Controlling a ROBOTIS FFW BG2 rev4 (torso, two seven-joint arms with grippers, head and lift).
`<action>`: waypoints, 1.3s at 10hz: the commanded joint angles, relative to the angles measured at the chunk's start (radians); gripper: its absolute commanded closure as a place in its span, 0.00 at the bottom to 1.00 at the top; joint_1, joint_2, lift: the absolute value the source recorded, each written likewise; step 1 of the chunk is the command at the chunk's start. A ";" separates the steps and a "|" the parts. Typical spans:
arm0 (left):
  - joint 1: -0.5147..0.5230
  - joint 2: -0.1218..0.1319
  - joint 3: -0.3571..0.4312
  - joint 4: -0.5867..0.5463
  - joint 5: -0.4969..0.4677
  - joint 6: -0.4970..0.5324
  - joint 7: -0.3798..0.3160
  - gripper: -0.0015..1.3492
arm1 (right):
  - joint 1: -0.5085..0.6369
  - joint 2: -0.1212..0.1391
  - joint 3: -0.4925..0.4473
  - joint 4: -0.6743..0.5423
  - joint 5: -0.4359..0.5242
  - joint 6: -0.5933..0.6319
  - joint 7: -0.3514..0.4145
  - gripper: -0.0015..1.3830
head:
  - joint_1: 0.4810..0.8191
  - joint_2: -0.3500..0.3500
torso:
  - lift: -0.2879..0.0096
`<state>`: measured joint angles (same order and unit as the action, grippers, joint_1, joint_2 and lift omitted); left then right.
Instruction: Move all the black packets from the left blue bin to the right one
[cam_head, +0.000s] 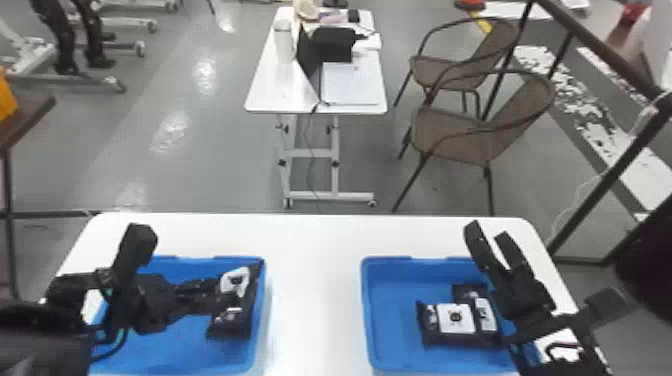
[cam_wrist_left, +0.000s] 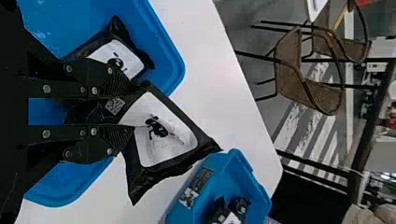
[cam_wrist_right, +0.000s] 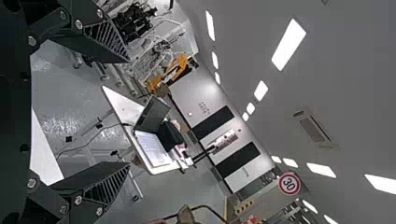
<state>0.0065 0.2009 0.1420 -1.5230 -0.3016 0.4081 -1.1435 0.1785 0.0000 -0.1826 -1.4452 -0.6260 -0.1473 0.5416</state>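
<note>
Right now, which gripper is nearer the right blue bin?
Right. Right gripper: raised by the far right corner of the right blue bin. Left gripper: at the left blue bin, holding a black packet.

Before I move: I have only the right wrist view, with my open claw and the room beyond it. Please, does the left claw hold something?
Observer: Yes, the left claw is shut on a black packet.
Operator: Thank you. Is there also another packet in the left bin?
Observer: Yes, a second black packet lies in the left blue bin.
Operator: And in the right bin, do you see already some packets?
Observer: Yes, from the head view, the right blue bin holds at least two, lying close together on the side nearer the right claw.
</note>
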 joint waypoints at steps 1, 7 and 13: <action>-0.025 -0.008 -0.038 -0.019 0.098 -0.018 0.013 0.73 | -0.005 0.001 0.018 -0.004 0.017 0.000 0.011 0.18 | 0.63 0.44 | 0.97; -0.309 -0.084 -0.306 0.274 0.142 -0.163 0.130 0.73 | -0.073 0.001 0.181 -0.014 0.146 0.000 0.064 0.19 | 0.63 0.39 | 0.97; -0.430 -0.166 -0.414 0.412 0.154 -0.232 0.153 0.73 | -0.134 0.001 0.281 0.043 0.150 0.018 0.066 0.18 | 0.63 0.35 | 0.97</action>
<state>-0.4165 0.0380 -0.2602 -1.1145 -0.1543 0.1781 -0.9912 0.0522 -0.0001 0.0910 -1.4072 -0.4780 -0.1318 0.6073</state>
